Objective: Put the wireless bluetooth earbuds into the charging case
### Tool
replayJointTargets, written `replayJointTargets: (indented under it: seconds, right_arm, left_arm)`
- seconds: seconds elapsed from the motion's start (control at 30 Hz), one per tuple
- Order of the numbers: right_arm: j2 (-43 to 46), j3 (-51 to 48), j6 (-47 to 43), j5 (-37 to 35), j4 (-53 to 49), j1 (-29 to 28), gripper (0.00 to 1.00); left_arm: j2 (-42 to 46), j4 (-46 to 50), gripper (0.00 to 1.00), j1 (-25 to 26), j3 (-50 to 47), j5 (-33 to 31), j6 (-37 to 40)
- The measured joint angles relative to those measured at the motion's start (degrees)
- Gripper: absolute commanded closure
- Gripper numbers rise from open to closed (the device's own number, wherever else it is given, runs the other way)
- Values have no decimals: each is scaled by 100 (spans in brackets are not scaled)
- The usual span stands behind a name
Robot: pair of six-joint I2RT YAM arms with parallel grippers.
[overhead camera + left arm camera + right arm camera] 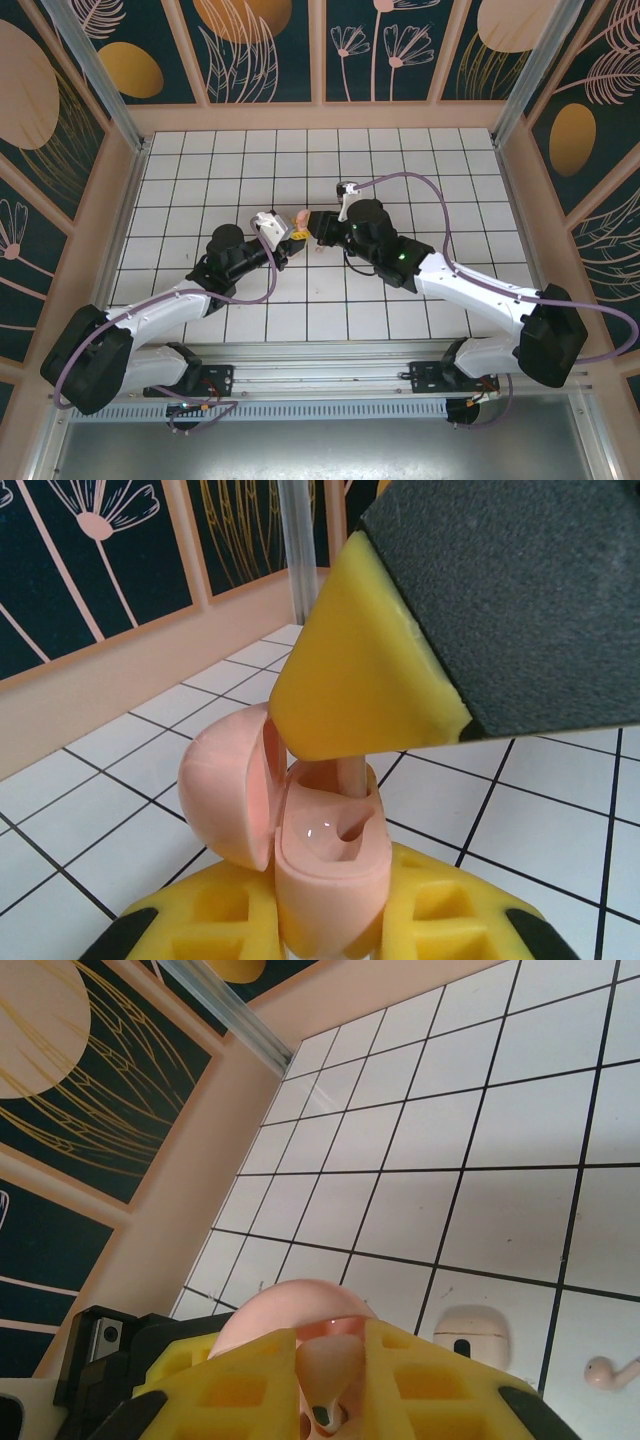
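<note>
White glossy square tiles with dark grout cover the table (pixel 400 160). At its middle the left gripper (pixel 330 925), with yellow moulded fingers and cut-out pockets, is clamped on the charging case (pixel 330 870) — a smooth pink rounded shell with its domed lid (pixel 225 780) swung open. The right gripper (pixel 325 1360) pinches one earbud (pixel 350 775), whose pale stem reaches into the case's mouth. A second earbud (pixel 610 1371) lies on a tile.

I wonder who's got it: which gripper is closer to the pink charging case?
Left. The left gripper is clamped on the open charging case; the right gripper is at its opening, pinching an earbud.
</note>
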State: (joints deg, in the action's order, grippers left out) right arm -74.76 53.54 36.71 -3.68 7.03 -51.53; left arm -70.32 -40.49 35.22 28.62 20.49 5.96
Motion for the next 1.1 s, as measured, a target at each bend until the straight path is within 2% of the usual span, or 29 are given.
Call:
replayJointTargets:
  seconds: [0.3,1.1]
  right_arm:
    - [-2,74,22,26,-42,-98,58]
    - [273,140,227,223,-247,98,48]
  left_arm:
    - [0,2,89,0,9,-22,-20]
    - [0,0,89,0,85,-22,-31]
